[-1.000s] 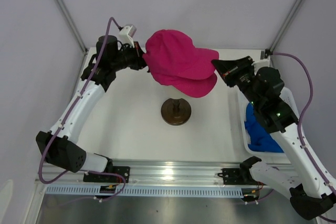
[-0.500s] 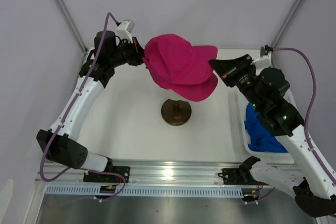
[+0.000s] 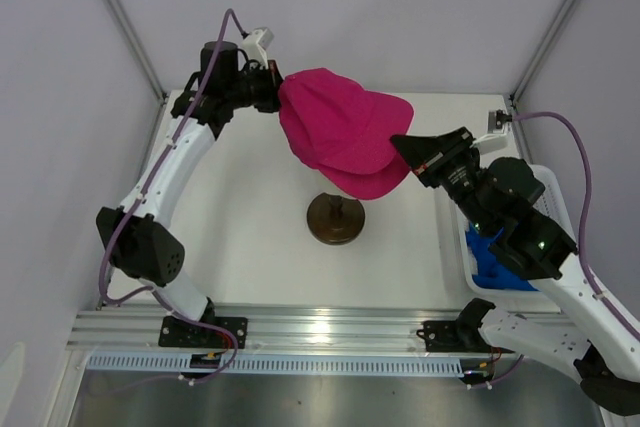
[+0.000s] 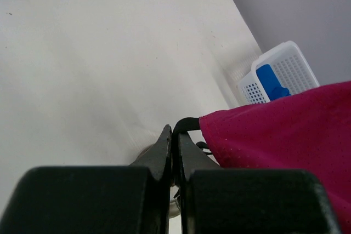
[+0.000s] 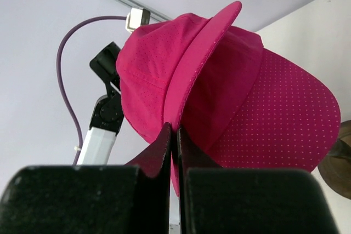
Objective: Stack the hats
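Teamwork: our left gripper (image 3: 280, 97) and right gripper (image 3: 400, 143) clench the pink hat (image 3: 338, 129); we should lower it level over the dark stand (image 3: 335, 219).

White table (image 3: 250, 187) below my left pincer (image 3: 280, 104), pale lilac walls (image 3: 400, 7) behind it, grey corner posts (image 3: 120, 17) either side, soft even light.

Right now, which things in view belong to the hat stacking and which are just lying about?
In the job:
- pink caps, two brims showing, so seemingly two nested, held in the air
- left gripper and right gripper, each shut on them
- blue cap, in the basket
- dark round stand

Lying about:
- white basket
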{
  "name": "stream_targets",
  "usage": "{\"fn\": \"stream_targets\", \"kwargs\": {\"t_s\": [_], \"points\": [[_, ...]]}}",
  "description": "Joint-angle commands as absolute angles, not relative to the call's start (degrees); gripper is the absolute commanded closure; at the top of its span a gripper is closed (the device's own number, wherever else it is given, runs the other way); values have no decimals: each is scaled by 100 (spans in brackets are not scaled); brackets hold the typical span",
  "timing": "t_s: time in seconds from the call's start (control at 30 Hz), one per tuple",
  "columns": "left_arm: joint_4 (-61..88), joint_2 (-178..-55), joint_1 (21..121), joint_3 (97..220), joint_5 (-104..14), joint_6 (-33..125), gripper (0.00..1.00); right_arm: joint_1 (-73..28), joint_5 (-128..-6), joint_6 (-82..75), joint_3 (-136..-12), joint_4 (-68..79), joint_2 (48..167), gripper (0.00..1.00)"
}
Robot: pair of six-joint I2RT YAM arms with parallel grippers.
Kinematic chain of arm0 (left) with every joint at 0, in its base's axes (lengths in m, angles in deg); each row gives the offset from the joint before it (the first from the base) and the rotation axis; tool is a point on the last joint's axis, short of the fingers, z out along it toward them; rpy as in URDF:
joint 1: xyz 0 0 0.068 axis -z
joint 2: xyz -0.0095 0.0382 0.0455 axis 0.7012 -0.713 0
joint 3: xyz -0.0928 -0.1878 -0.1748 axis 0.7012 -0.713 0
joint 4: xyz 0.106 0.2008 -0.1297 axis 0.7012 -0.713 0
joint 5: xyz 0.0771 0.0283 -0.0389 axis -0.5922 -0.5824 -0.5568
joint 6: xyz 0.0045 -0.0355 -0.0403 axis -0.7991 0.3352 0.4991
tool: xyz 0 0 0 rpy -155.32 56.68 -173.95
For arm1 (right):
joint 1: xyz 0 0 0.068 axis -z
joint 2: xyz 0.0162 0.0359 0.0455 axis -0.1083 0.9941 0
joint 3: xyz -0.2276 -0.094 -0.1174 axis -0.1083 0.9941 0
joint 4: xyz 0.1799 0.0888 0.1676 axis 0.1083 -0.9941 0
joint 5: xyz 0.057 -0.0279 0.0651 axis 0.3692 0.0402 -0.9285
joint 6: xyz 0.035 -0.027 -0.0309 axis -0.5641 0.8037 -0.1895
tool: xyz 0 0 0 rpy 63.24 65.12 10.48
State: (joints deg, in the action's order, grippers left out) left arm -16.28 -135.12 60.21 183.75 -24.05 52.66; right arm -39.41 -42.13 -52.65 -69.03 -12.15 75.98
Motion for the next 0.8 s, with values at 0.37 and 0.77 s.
{"fn": "stream_targets", "kwargs": {"t_s": [0.37,0.77], "points": [[-1666,-13980,5867,18696,-2151,5154,99,-4151,-3666,-5099,-6232,-1518,6903,43],[-1587,-13699,5903,18450,-2291,4706,99,-3316,-4640,-4870,-6891,-1343,7544,40]]}}
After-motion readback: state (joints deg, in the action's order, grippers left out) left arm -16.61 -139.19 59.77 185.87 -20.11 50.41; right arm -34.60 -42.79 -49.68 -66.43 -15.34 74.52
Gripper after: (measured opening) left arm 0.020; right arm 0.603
